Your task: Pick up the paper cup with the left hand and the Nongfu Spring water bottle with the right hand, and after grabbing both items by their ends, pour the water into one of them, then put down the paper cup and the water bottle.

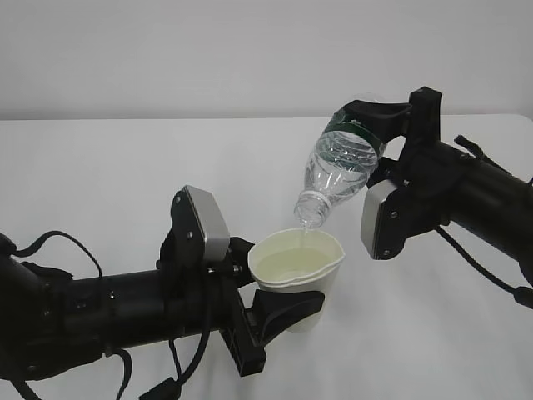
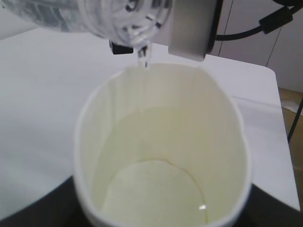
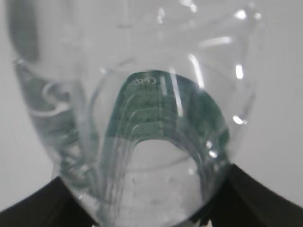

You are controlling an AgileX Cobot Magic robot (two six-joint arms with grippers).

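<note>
Water (image 2: 144,59) is being poured in a thin stream from the Nongfu Spring water bottle (image 1: 337,162) into the paper cup (image 1: 297,268). The bottle is tipped neck down and is gripped near its bottom end by the right hand (image 1: 376,125). The cup is held upright under the bottle's mouth, above the white table (image 1: 100,175), and is squeezed by the left hand (image 1: 279,312). Some water is already seen inside the cup.

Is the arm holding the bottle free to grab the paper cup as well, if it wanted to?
Probably not. The right pincer is already closed around the tilted water bottle, which is pouring into the paper cup. The left pincer holds the cup around its side, so both are occupied.
</note>
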